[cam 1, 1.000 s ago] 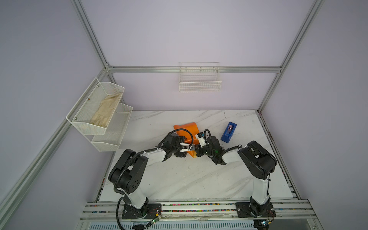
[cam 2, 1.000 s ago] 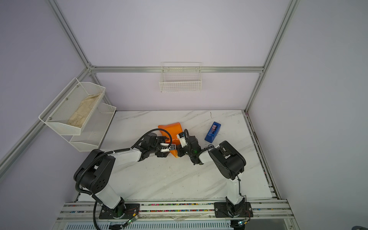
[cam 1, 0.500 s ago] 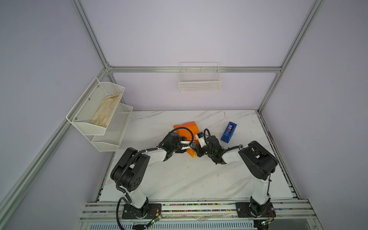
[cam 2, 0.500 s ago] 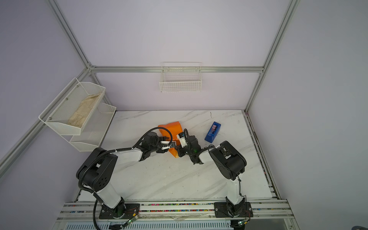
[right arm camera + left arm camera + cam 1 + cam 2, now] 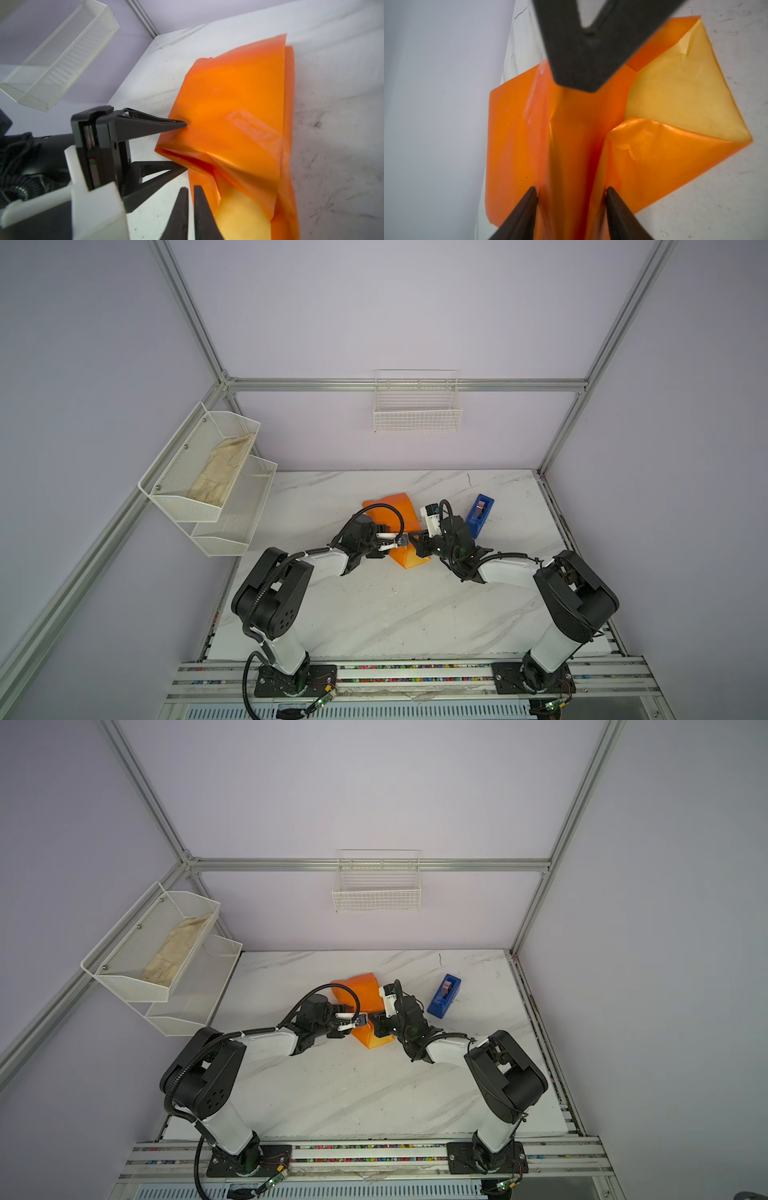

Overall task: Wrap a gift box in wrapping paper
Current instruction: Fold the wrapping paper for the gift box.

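Observation:
The orange wrapping paper (image 5: 395, 510) (image 5: 362, 990) lies folded into a bundle mid-table, its pale yellow inner side showing at an open end (image 5: 679, 93). The gift box is hidden, none of it shows. My left gripper (image 5: 400, 541) (image 5: 571, 190) comes from the left and is closing around a raised fold of the paper, one fingertip at each side; its fingers (image 5: 182, 124) also show in the right wrist view. My right gripper (image 5: 413, 538) (image 5: 190, 188) faces it, shut with nothing between its jaws, right beside the paper's edge.
A blue tape dispenser (image 5: 480, 514) (image 5: 444, 996) stands just right of the right wrist. A white two-tier mesh shelf (image 5: 174, 497) holding a beige cloth (image 5: 220, 472) hangs at the left wall. A wire basket (image 5: 417, 406) hangs on the back wall.
The left gripper's jaws have narrowed from wide open around the paper fold. The right gripper has stayed shut beside the paper, rising and turning a little.

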